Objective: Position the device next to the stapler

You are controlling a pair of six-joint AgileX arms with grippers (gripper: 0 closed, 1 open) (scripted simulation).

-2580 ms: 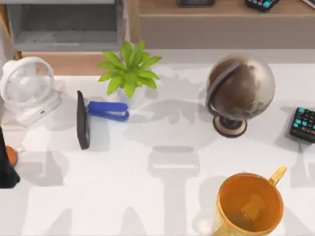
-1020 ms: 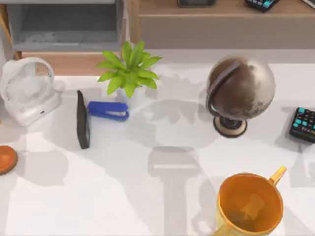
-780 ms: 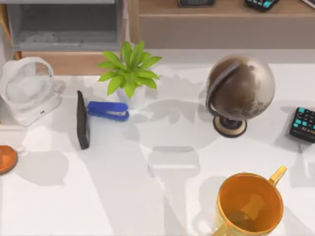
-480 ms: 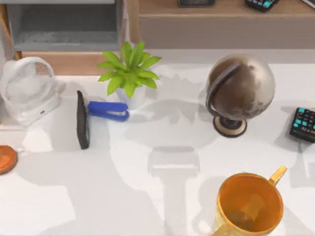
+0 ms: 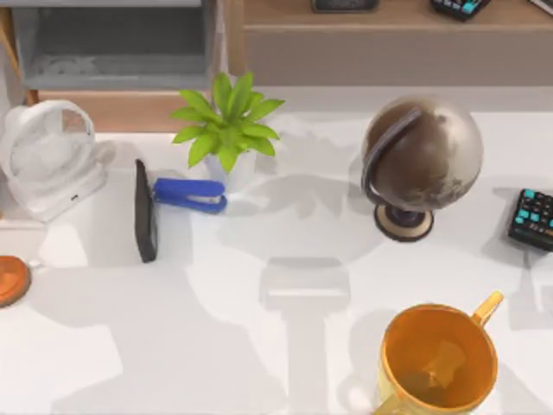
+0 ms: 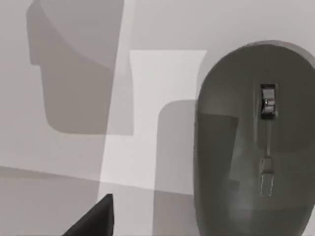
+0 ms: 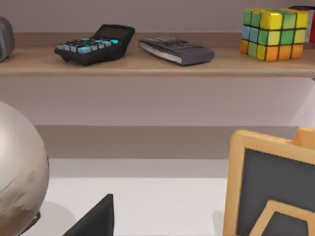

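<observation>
The bright-blue stapler lies on the white table in front of the potted plant, at the left of the top view. The device, a thin black slab on its edge, stands just left of the stapler, almost touching its end. A dark part of my left gripper shows in the left wrist view over bare table beside a grey computer mouse. A dark part of my right gripper shows in the right wrist view, facing the shelf. Nothing is seen held by either.
A white fan, green plant, globe, orange mug, black calculator and orange coaster stand around the table. A wooden-framed blackboard and a shelf with calculators and a colour cube face the right wrist.
The dark left arm at the top view's left edge has withdrawn out of that view, uncovering the orange coaster. Shadows have shifted. The device and stapler have not moved.
</observation>
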